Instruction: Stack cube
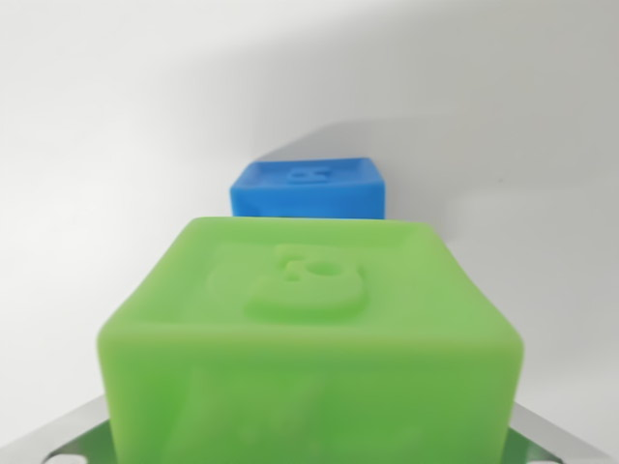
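Wrist view. Large bright green soft plastic cube [309, 338] fills the lower frame, close under the camera, embossed figure on its top face. Grey metal gripper [309, 452] parts show only at the bottom corners, either side of the green cube; whether the gripper clamps it, cannot tell. Smaller-looking blue plastic cube [309, 189] sits beyond the gripper, partly hidden behind the green one, on the plain white table [106, 145].
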Motion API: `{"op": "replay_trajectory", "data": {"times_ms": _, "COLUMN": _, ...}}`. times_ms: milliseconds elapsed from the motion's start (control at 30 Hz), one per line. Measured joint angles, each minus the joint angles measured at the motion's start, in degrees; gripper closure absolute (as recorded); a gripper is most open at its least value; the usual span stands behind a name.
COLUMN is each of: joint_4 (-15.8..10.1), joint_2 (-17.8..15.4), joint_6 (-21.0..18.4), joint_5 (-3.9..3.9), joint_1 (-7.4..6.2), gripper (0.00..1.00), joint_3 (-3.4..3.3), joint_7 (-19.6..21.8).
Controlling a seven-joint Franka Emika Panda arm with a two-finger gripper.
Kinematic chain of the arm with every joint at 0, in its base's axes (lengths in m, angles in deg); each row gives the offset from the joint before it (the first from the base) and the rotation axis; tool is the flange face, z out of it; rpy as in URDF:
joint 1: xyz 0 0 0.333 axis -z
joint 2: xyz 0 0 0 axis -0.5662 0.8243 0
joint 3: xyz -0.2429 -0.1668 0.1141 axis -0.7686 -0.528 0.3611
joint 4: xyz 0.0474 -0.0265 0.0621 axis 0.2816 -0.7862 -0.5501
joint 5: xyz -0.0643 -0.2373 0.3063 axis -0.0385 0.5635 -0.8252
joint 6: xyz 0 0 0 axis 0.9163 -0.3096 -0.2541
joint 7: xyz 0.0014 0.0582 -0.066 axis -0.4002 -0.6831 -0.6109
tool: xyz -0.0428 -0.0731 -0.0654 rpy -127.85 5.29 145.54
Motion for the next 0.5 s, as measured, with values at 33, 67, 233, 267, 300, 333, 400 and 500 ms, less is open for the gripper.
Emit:
{"op": "replay_trajectory", "data": {"times_ms": 33, "joint_4": 0.00, "joint_2": 0.29, "joint_6": 0.29, "joint_5": -0.01, "joint_1": 0.00, "gripper": 1.00, "joint_3": 0.01, "joint_7": 0.00}}
{"op": "replay_trajectory", "data": {"times_ms": 67, "joint_4": 0.00, "joint_2": 0.55, "joint_6": 0.58, "joint_5": -0.02, "joint_1": 0.00, "gripper": 1.00, "joint_3": 0.01, "joint_7": 0.00}}
{"op": "replay_trajectory", "data": {"times_ms": 233, "joint_4": 0.00, "joint_2": 1.64, "joint_6": 1.76, "joint_5": -0.08, "joint_1": 0.00, "gripper": 1.00, "joint_3": 0.04, "joint_7": 0.00}}
{"op": "replay_trajectory", "data": {"times_ms": 267, "joint_4": 0.01, "joint_2": 1.93, "joint_6": 2.02, "joint_5": -0.09, "joint_1": 0.00, "gripper": 1.00, "joint_3": 0.05, "joint_7": 0.00}}
{"op": "replay_trajectory", "data": {"times_ms": 300, "joint_4": 0.01, "joint_2": 2.07, "joint_6": 2.14, "joint_5": -0.10, "joint_1": 0.00, "gripper": 1.00, "joint_3": 0.05, "joint_7": 0.00}}
{"op": "replay_trajectory", "data": {"times_ms": 333, "joint_4": 0.02, "joint_2": 2.35, "joint_6": 2.41, "joint_5": -0.11, "joint_1": 0.00, "gripper": 1.00, "joint_3": 0.06, "joint_7": 0.00}}
{"op": "replay_trajectory", "data": {"times_ms": 400, "joint_4": 0.06, "joint_2": 2.86, "joint_6": 2.85, "joint_5": -0.14, "joint_1": 0.01, "gripper": 1.00, "joint_3": 0.08, "joint_7": 0.00}}
{"op": "replay_trajectory", "data": {"times_ms": 500, "joint_4": 0.14, "joint_2": 3.56, "joint_6": 3.43, "joint_5": -0.18, "joint_1": 0.01, "gripper": 1.00, "joint_3": 0.10, "joint_7": 0.00}}
